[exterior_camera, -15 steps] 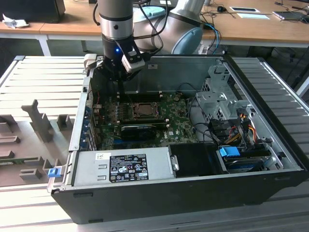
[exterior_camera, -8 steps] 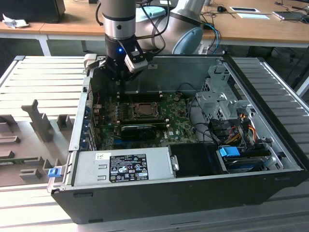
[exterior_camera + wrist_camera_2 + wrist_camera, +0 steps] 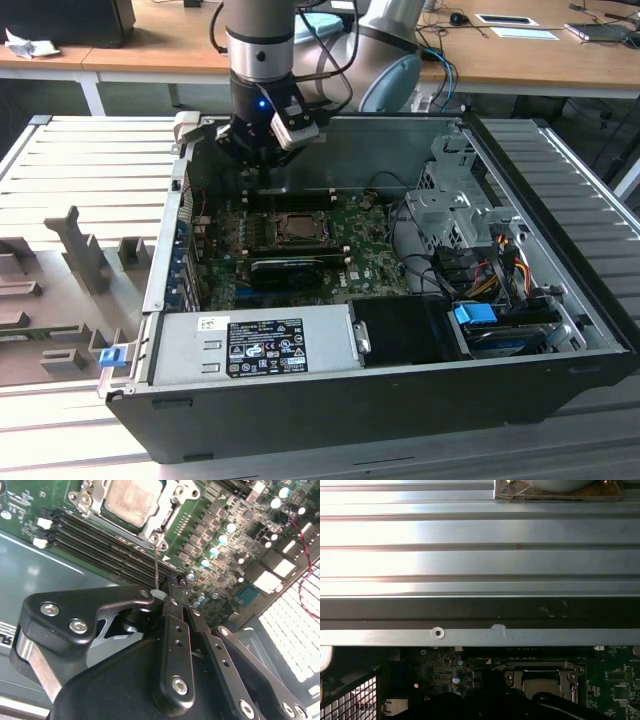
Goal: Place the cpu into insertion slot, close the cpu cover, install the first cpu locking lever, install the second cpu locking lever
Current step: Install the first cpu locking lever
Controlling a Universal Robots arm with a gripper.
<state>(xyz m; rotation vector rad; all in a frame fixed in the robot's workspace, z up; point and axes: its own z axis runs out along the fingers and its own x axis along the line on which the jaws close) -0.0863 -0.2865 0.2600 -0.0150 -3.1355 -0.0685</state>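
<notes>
The cpu (image 3: 131,500) lies silver side up in the socket on the green motherboard, and in the exterior view the cpu (image 3: 297,226) sits mid-board. The grey cpu cover (image 3: 162,520) lies flat around it as a frame. A thin wire locking lever (image 3: 155,565) rises from the socket's corner up to my gripper (image 3: 161,596), whose black fingers (image 3: 172,615) are shut beside the lever's tip. In the exterior view my gripper (image 3: 262,162) hangs over the board just behind the socket, close to the case's rear wall. The socket (image 3: 542,677) also appears in the first wrist view.
Black memory slots (image 3: 100,545) run beside the socket. A long black card (image 3: 290,268) lies in front of it. The power supply (image 3: 270,345) and drive cage (image 3: 455,205) crowd the case. The case wall (image 3: 480,610) is close behind. Grey fixtures (image 3: 80,250) stand on the ribbed table.
</notes>
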